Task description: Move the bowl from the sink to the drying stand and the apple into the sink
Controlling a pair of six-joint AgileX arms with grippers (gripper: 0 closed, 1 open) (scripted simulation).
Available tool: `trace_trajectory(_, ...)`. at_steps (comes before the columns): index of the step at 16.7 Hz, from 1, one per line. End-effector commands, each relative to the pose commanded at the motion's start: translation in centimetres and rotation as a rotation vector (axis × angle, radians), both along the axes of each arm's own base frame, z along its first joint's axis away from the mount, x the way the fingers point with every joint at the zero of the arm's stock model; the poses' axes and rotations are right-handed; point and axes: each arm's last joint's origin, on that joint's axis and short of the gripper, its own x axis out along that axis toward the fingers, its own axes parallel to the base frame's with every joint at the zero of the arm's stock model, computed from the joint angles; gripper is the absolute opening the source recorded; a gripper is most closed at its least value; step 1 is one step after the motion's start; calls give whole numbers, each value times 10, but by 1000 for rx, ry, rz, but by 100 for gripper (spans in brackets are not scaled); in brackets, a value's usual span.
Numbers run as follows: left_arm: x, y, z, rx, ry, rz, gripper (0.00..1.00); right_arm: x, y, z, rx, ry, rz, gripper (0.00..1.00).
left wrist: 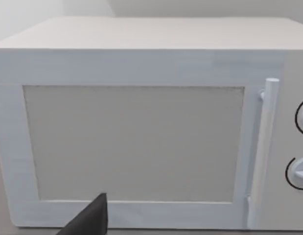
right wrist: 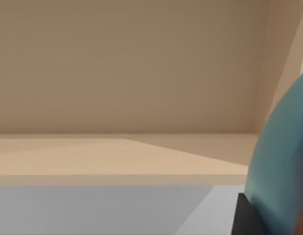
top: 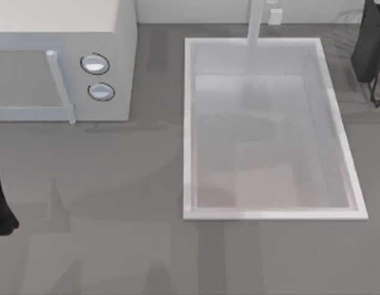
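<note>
The white sink (top: 188, 129) lies right of centre in the top view, its basin bare under the pale faucet post (top: 256, 21). Close to the camera in the right wrist view is the curved blue side of the bowl (right wrist: 283, 166). One dark finger (right wrist: 246, 218) of my right gripper lies against it. My right arm (top: 369, 43) is out of the top view; at the far right corner are the thin wires of the drying stand (top: 378, 95). My left arm (top: 0, 203) is parked at the left edge. The apple is out of view.
A white microwave (top: 61, 61) with two round knobs stands at the back left. The left wrist view faces its door (left wrist: 134, 142) and handle (left wrist: 263, 147), with a dark fingertip (left wrist: 90, 220) in front. Grey countertop runs along the front.
</note>
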Motion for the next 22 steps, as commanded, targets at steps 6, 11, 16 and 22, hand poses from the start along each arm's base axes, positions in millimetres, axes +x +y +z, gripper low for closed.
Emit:
trace_trajectory(6,0,0,0,0,0,0,100,58,-7,-93,-11,-26,-2,0)
trace_trajectory(11,0,0,0,0,0,0,100,73,4,-165,-2,-11,5,0)
trace_trajectory(16,0,0,0,0,0,0,100,73,7,-176,1,-4,6,0)
trace_trajectory(22,0,0,0,0,0,0,100,73,7,-176,1,-4,6,38)
